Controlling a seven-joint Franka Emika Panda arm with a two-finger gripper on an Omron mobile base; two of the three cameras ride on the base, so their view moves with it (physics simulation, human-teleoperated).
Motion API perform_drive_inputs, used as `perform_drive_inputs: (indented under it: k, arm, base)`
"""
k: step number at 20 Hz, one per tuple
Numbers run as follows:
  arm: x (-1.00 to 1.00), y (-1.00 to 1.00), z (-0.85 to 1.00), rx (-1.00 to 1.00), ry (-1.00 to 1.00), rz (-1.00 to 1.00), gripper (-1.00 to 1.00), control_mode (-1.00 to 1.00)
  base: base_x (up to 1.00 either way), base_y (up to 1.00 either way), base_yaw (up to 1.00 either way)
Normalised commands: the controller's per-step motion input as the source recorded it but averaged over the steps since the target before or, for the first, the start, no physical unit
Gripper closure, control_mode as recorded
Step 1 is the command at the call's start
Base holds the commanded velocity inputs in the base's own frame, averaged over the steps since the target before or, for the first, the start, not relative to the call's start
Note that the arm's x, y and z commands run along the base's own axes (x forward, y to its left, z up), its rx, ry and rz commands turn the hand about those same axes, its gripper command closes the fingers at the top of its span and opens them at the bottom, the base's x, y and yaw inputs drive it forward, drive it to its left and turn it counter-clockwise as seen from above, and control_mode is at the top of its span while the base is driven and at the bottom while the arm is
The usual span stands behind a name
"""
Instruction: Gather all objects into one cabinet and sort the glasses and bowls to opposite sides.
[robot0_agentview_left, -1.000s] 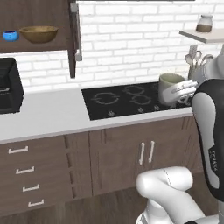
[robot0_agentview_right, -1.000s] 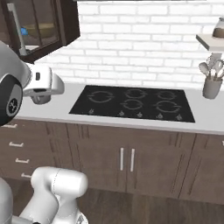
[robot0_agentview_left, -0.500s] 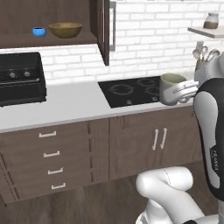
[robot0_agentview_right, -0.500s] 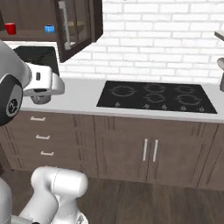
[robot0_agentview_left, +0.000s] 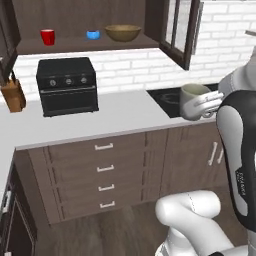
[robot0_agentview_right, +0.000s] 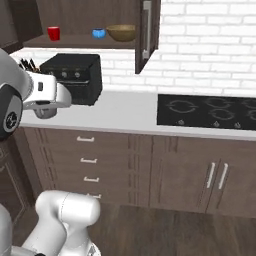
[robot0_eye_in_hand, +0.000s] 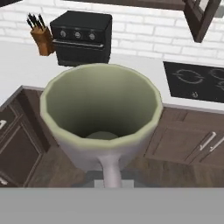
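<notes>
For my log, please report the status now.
Tool shut on grey-green mug. Red cup, blue bowl, wooden bowl on cabinet shelf. Door open.

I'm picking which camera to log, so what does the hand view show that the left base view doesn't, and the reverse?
Hand view alone: the inside of the grey-green mug, empty, and more of the hob. Left base view alone: the cabinet shelf with the red cup on the left, the blue bowl and wooden bowl further right. Both: the mug, black oven, knife block and counter.
</notes>
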Motion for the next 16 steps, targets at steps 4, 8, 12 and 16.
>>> perform_drive_inputs:
  k: [4,8,12,16]
  arm:
    - [0.0,0.0,0.0,0.0,0.0,0.0,1.0,1.0]
    - [0.0,0.0,0.0,0.0,0.0,0.0,1.0,1.0]
    - [0.0,0.0,0.0,0.0,0.0,0.0,1.0,1.0]
    - [0.0,0.0,0.0,0.0,0.0,0.0,1.0,1.0]
  base:
    - [0.91,0.18,0.0]
    - [0.95,0.03,0.0]
    - [0.5,0.77,0.0]
    - [0.5,0.36,0.0]
